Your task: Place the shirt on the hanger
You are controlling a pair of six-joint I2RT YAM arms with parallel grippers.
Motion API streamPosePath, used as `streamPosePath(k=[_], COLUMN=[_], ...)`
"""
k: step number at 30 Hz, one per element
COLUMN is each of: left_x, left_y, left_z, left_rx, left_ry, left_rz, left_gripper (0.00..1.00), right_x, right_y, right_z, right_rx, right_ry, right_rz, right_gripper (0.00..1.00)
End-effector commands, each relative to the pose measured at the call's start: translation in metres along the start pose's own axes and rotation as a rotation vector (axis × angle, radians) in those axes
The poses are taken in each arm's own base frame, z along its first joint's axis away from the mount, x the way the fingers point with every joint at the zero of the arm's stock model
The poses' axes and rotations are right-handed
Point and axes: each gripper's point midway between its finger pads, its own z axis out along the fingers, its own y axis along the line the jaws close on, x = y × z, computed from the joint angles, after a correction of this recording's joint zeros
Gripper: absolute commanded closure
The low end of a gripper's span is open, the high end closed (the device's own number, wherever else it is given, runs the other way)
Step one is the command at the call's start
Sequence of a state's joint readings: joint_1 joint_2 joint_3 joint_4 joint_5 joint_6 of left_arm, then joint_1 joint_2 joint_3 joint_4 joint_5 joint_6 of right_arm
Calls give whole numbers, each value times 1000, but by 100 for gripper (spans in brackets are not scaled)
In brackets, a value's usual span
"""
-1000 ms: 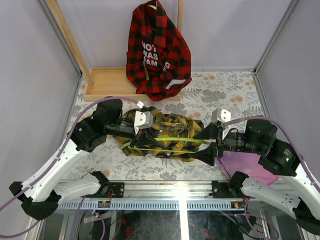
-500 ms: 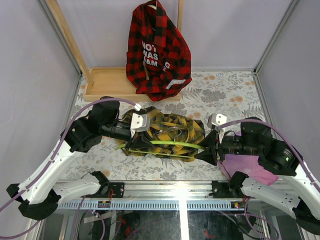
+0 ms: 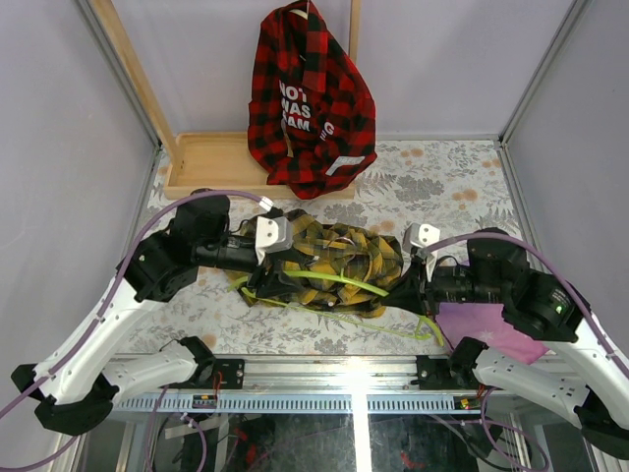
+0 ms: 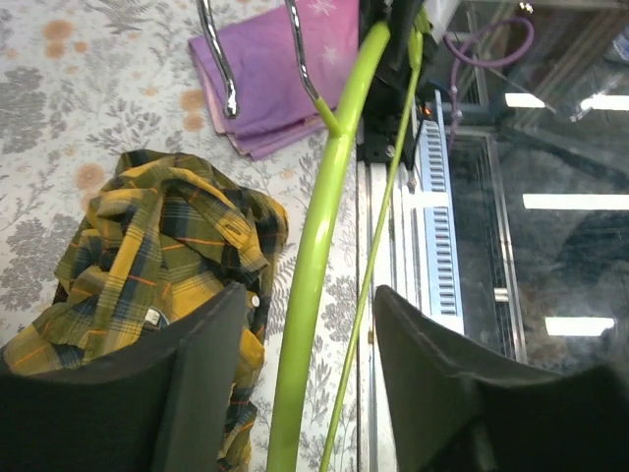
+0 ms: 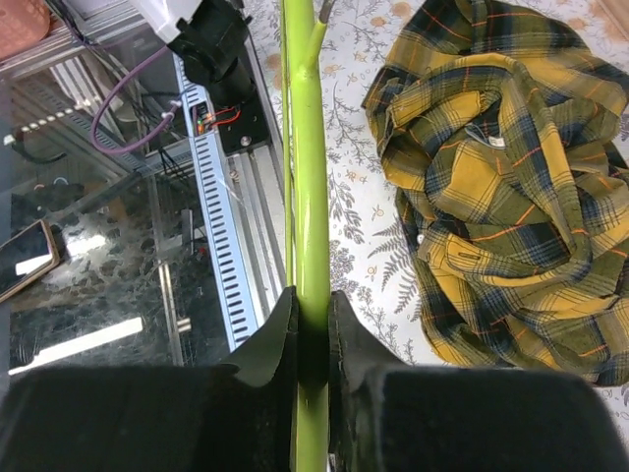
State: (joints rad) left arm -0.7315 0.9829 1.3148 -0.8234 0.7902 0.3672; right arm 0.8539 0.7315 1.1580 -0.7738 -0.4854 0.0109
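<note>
Moved: hold on the hanger (image 5: pixel 301 147) has passed from left to right since a second ago. The bar, then level along the near side of the shirt (image 5: pixel 501 187), now slants, its right end toward the front of the table (image 3: pixel 432 187).
Left gripper (image 4: pixel 310 324): jaws apart, with the hanger's thick bar running between them, not pinched.
Right gripper (image 5: pixel 313 300): fingers pressed together on the hanger bar.
Hanger place: across the shirt's near edge, left end over the cloth, right end near the purple cloth (image 4: pixel 265 79).
Shirt place: crumpled heap mid-table between the two grippers, none of it on the hanger. The collar and its label face up in the right wrist view.
Shirt handling: likely light, soft and limp, so it should sag and bunch wherever it is lifted. The collar or a shoulder seam looks the best hold, taking one layer only so the neck stays open.
Hanger handling: likely light, stiff and smooth. It may swivel in a single pinch, so a firm hold is needed.
Step, as judged: left arm is now free to go for the collar.
</note>
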Motion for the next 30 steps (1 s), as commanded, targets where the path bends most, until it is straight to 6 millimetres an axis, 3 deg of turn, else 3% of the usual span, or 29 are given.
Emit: streamPosePath(k=[1, 5, 10, 18, 23, 30], left_x=[-22, -28, -45, -52, -37, 14], left_y=[18, 39, 86, 102, 117, 143], left_z=[-3, -6, -26, -50, -54, -45], left_rx=[-116, -242, -554, -712, -806, -961], left_ry=[-99, -150, -302, -409, -428, -309], left_rz=[43, 25, -104, -153, -297, -542], left_gripper=[40, 34, 14, 7, 1, 0], right_x=[-31, -41, -43, -58, -55, -53], right_y=[-4, -18, -51, -65, -95, -103], right_z=[-10, -14, -7, 15, 20, 31], right_rx=[57, 153, 318, 337, 483, 485], right_ry=[-125, -183, -185, -245, -251, -291], right_rz=[-25, 13, 136, 210, 269, 250], right_gripper=[100, 100, 100, 100, 100, 100])
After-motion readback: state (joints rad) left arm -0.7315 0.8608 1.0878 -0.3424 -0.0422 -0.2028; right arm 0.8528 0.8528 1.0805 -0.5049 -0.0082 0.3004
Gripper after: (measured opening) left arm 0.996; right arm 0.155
